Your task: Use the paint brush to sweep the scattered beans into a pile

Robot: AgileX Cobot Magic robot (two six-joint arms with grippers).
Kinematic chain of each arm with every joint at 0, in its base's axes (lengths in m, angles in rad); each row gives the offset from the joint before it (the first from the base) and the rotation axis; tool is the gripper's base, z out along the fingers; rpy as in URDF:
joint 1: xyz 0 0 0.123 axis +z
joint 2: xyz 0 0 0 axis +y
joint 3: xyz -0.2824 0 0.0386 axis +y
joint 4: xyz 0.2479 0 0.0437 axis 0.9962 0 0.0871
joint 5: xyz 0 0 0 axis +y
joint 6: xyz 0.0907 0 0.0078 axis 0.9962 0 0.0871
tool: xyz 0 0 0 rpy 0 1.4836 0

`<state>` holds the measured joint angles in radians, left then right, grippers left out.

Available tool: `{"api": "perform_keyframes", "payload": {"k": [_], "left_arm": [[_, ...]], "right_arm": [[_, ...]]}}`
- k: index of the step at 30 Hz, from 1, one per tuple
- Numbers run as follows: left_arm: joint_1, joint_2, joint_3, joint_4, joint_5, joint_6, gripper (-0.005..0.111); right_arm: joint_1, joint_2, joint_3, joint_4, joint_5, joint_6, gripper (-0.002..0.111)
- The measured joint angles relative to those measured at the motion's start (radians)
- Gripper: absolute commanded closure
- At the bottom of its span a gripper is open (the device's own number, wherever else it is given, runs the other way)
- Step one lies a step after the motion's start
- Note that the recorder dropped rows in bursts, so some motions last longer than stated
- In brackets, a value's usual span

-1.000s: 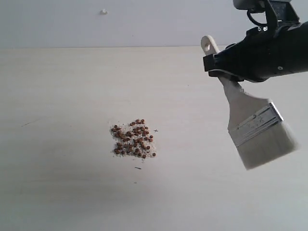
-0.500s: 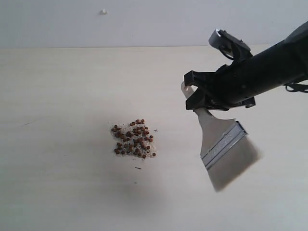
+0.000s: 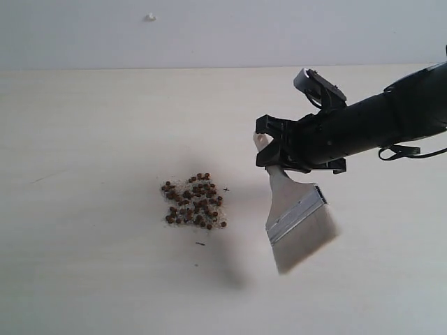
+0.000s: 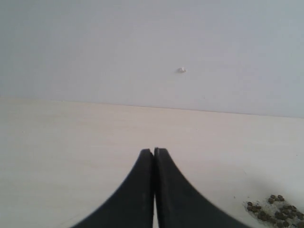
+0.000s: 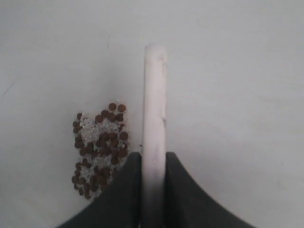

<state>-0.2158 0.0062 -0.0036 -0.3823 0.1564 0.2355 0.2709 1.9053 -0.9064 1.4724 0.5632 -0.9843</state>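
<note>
The reddish-brown beans lie gathered in one pile [image 3: 195,202] with whitish crumbs on the pale table, and the pile [image 5: 99,147] shows beside the handle in the right wrist view too. My right gripper [image 3: 274,150] is shut on the paint brush [image 3: 297,223] by its wooden handle [image 5: 155,109]. The brush hangs tilted above the table, right of the pile, with its silver ferrule [image 3: 296,212] and cream bristles pointing down toward the front. My left gripper [image 4: 154,151] is shut on nothing; a corner of the beans [image 4: 278,209] shows near it.
The pale tabletop [image 3: 91,139] meets a grey wall at the back, where a small white speck [image 3: 150,17] sits. A thin dark sliver [image 3: 201,243] lies just in front of the pile.
My right arm has swung the brush down and to the left, from high at the right edge to a spot close beside the pile. The beans have not moved.
</note>
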Motion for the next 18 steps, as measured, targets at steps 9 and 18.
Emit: {"api": "perform_keyframes", "payload": {"k": [9, 18], "left_arm": [[0.000, 0.000, 0.000, 0.000, 0.000, 0.000, 0.107], [0.000, 0.000, 0.000, 0.000, 0.000, 0.000, 0.107]], "right_arm": [[0.007, 0.013, 0.013, 0.046, -0.081, -0.001, 0.108], [0.124, 0.013, 0.036, 0.137, -0.291, -0.001, 0.065]]}}
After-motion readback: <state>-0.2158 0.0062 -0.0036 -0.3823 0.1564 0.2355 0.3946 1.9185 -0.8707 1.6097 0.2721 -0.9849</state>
